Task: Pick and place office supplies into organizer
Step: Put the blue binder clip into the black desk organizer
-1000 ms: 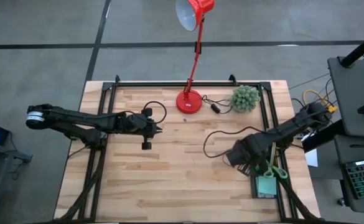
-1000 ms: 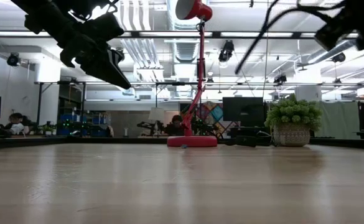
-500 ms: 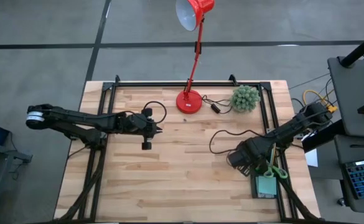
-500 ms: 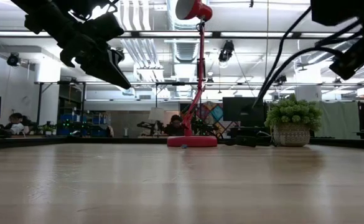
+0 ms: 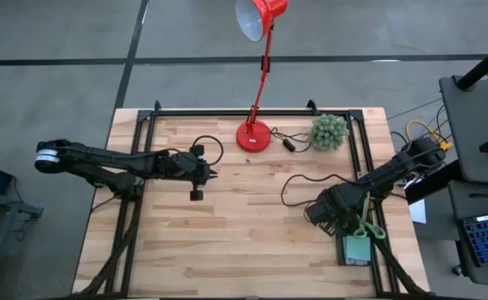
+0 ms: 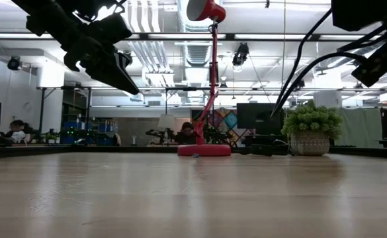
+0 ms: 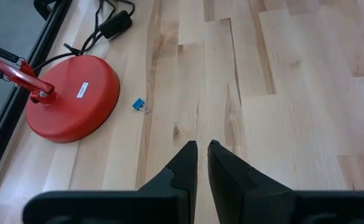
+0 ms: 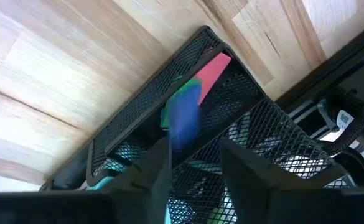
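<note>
My right gripper (image 8: 191,165) hangs over the dark grey-black wire-mesh organizer tray (image 8: 244,118) at the right front edge of the wooden table (image 5: 227,233), its fingers parted with a blue piece (image 8: 185,121) between them over a compartment holding a red-pink piece (image 8: 213,68); I cannot tell whether that blue piece is gripped or loose. The green-handled scissors (image 5: 369,227) and light-teal sticky-note pad (image 5: 358,247) lie in the tray. My left gripper (image 7: 201,149) hovers clenched and empty near the red round-based desk lamp (image 7: 70,96), with a small blue binder clip (image 7: 140,106) beside that base.
</note>
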`<action>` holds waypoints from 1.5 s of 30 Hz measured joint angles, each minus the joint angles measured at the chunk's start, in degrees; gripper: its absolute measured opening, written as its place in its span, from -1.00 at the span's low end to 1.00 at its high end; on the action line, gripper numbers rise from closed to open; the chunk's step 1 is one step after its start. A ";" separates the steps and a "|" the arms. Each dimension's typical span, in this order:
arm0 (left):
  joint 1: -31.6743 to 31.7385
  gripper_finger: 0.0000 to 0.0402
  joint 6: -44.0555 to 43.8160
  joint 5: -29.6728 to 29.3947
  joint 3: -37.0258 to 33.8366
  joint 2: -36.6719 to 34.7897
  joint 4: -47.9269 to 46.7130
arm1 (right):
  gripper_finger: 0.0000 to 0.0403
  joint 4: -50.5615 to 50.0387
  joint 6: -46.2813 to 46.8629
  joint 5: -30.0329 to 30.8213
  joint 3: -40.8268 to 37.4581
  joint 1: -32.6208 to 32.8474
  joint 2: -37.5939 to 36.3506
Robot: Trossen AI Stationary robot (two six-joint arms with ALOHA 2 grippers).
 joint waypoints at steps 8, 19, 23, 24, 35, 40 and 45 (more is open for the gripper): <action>0.02 -0.89 0.02 -0.08 0.00 0.00 0.00 | -0.05 0.04 -4.49 0.94 0.00 -0.21 0.00; 0.02 -0.89 0.04 -0.15 0.00 0.00 0.58 | -0.07 3.85 -10.65 21.68 4.18 -2.28 0.00; 0.02 -0.89 0.07 -0.15 0.00 0.00 0.61 | -0.09 11.80 -20.12 32.81 6.79 -3.50 0.00; 0.02 -0.89 0.07 -0.13 0.00 0.00 0.71 | -0.09 15.38 -24.03 35.13 7.06 -3.87 0.00; 0.01 -0.89 -0.72 -0.10 0.00 0.00 0.43 | -0.10 47.49 -63.77 22.48 5.14 -19.05 0.07; 0.02 -0.89 -1.20 -0.04 0.00 0.00 0.35 | -0.10 54.03 -76.60 11.64 5.20 -29.17 1.13; 0.02 -0.89 -1.24 0.00 0.00 0.00 -0.21 | -0.10 57.06 -86.68 4.72 7.59 -36.11 6.06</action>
